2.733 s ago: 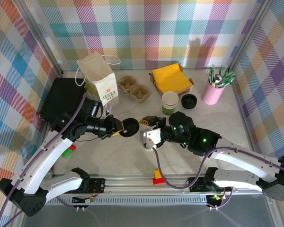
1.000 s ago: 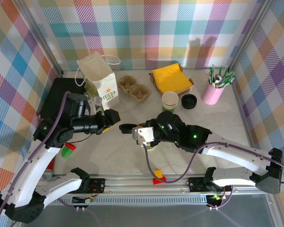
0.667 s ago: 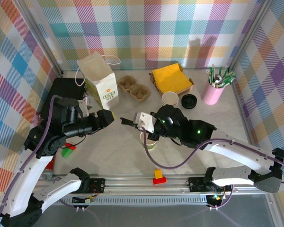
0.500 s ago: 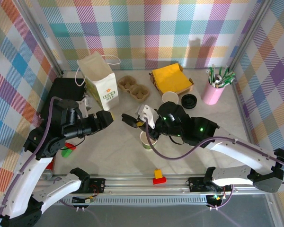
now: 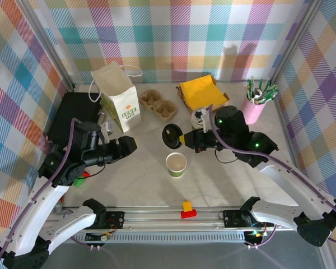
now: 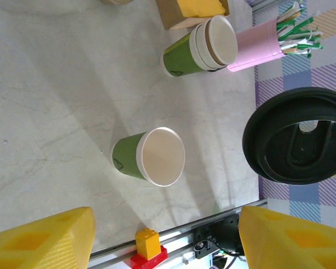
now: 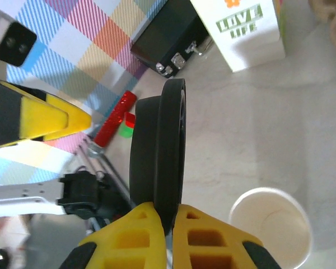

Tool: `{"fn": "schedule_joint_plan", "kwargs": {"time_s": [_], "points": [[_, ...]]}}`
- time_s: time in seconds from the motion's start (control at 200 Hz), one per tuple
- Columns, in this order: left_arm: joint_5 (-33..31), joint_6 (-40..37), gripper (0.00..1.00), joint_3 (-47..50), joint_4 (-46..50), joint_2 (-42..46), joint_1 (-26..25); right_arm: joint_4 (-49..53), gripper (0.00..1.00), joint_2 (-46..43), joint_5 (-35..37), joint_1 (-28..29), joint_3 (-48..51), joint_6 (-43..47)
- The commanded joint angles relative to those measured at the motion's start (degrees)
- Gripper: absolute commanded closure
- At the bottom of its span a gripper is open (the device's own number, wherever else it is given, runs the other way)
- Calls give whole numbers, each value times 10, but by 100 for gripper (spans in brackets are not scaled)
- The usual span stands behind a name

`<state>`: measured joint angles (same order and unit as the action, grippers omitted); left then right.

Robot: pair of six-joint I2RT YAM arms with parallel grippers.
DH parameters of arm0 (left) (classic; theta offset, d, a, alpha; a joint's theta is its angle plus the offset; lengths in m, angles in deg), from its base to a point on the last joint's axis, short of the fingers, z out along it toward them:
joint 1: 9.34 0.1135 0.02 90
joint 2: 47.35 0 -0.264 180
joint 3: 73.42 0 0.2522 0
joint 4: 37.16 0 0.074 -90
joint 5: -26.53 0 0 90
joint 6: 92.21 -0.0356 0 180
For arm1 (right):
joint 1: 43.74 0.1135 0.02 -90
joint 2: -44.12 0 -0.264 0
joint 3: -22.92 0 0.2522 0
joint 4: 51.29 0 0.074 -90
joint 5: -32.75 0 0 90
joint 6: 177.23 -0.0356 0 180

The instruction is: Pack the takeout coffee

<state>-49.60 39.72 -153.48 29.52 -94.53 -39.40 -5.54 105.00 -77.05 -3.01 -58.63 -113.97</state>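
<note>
Here, my right gripper [image 5: 182, 138] pinches the black lid [image 5: 171, 136] edge-on, near the open coffee cup [image 5: 176, 164] standing alone on the table [image 5: 140, 182]. My left gripper [image 5: 129, 144] is spread and empty (nothing steadies the cup). I judge a tilted lid could topple it.

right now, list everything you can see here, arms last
takeout coffee cup: one, cream over green, centre front
lid: one, black, held beyond that cup
paper bag: one, white with green print, back left
case: one, black, far left
cup carrier: one, brown, beside the bag
napkins: one stack, yellow, back centre
stacked cups: one stack, cream and green, beside the tumbler
tumbler: one, pink, holding green-and-white sticks, back right
brick: one, red and yellow, front rail
left gripper: open, empty
right gripper: shut on the lid
</note>
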Motion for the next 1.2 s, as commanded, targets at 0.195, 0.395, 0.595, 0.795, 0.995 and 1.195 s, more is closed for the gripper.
{"fn": "schedule_joint_plan", "kwargs": {"time_s": [0.195, 0.395, 0.595, 0.795, 0.995, 1.195], "points": [[30, 4, 32, 48, -65, -10, 4, -66, 93, -38, -136, -77, 104, -196], [46, 14, 32, 80, -93, -17, 4, -119, 93, -58, -137, -102, 198, -274], [47, 13, 32, 92, -99, -22, 4, -162, 93, -61, -123, -108, 262, -296], [46, 14, 32, 99, -100, -24, 4, -202, 91, -55, -132, -109, 303, -319], [44, 14, 32, 102, -100, -25, 4, -210, 89, -56, -135, -109, 326, -316], [45, 15, 32, 102, -99, -28, 4, -234, 88, -45, -140, -109, 350, -320]]}}
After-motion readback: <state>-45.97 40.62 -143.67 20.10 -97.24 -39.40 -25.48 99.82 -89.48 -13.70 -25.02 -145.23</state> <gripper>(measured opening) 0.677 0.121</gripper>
